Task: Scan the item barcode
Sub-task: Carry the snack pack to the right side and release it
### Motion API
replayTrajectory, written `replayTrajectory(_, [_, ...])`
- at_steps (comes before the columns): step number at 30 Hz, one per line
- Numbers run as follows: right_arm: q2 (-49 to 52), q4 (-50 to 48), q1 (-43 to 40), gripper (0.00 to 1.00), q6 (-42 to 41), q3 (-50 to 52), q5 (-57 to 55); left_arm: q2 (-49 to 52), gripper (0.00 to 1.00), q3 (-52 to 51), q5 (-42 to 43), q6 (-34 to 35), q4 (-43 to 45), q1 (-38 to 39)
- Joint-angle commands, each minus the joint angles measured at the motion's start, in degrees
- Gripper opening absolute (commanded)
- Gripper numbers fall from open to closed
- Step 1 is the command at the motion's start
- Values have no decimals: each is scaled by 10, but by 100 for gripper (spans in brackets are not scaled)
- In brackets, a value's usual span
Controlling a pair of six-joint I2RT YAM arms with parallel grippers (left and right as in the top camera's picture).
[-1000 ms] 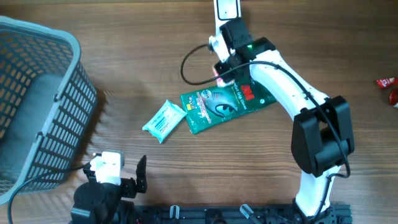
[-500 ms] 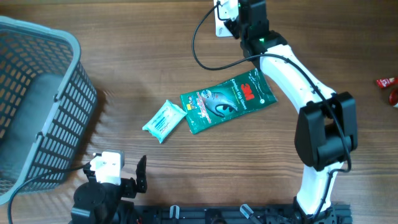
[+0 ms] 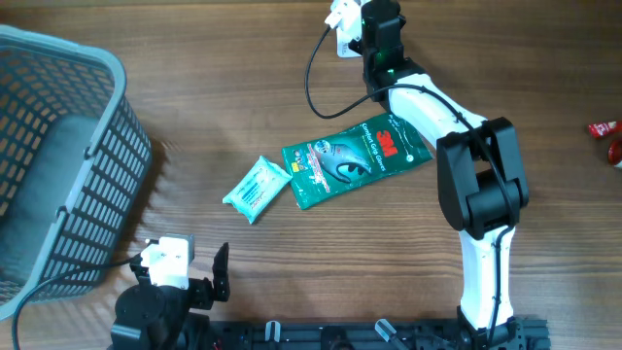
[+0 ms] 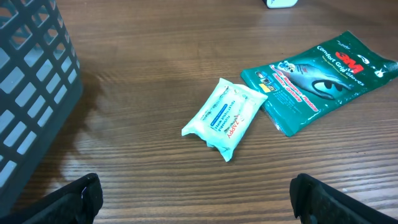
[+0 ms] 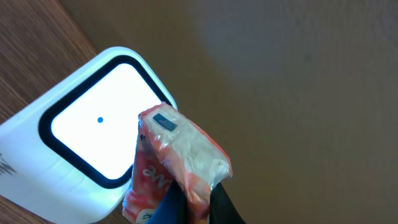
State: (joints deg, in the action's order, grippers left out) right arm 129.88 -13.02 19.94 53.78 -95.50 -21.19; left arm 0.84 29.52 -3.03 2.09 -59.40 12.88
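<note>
A red and clear packet [image 5: 177, 158], the item, is pinched at its lower end by my right gripper [image 5: 199, 202], which is shut on it. The packet stands right in front of the lit window of the white scanner [image 5: 93, 124], covering the window's lower right corner. From overhead, the right gripper [image 3: 377, 21] is at the table's far edge beside the scanner [image 3: 344, 15], and the packet is hidden under the arm. My left gripper [image 4: 202, 200] hovers open and empty near the front edge, well short of the table's other packets.
A green 3M packet [image 3: 355, 156] and a white and teal wipes packet [image 3: 257, 190] lie mid-table. A grey mesh basket [image 3: 58, 146] fills the left side. Red items [image 3: 604, 128] sit at the right edge. The right arm's black cable [image 3: 316, 83] loops near the green packet.
The right arm swung from above the green packet toward the far edge, bringing the red packet up to the scanner. The left arm stayed still.
</note>
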Motion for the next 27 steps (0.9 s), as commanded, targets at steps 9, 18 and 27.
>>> replayTrajectory(9, [-2,184,-133,5,-144,-54,-219,-4,100,2,7,1,2,-3])
replayTrajectory(18, [-1,393,-382,4,-327,-54,-50,-4,100,2,6,1,2,-3])
replayTrajectory(27, [-28,479,-453,100,-485,-71,87,-4,100,2,7,1,2,-3])
